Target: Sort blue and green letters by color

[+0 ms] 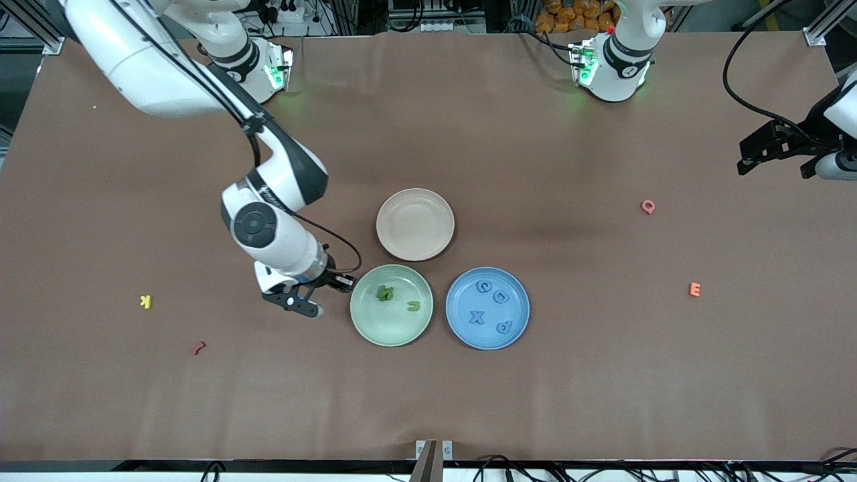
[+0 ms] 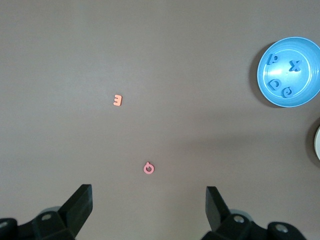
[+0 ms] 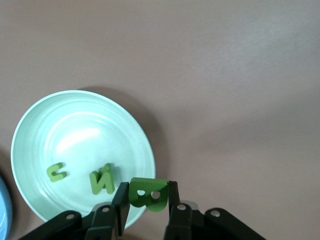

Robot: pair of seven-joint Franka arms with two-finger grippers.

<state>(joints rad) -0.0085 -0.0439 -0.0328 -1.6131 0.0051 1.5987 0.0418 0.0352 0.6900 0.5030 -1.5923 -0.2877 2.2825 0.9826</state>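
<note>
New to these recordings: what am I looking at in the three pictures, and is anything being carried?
Two white robot arms work at a brown table. The front view looks down from across the table; each other picture comes from a camera on one arm's wrist.

Three plates sit mid-table: a blue plate holding four blue foam letters, a pale green plate holding green foam letters, and a beige plate.

The right tool, beside the green plate, is shut on a green letter B. The left tool waits open at its end of the table, above a pink Q and an orange E.
</note>
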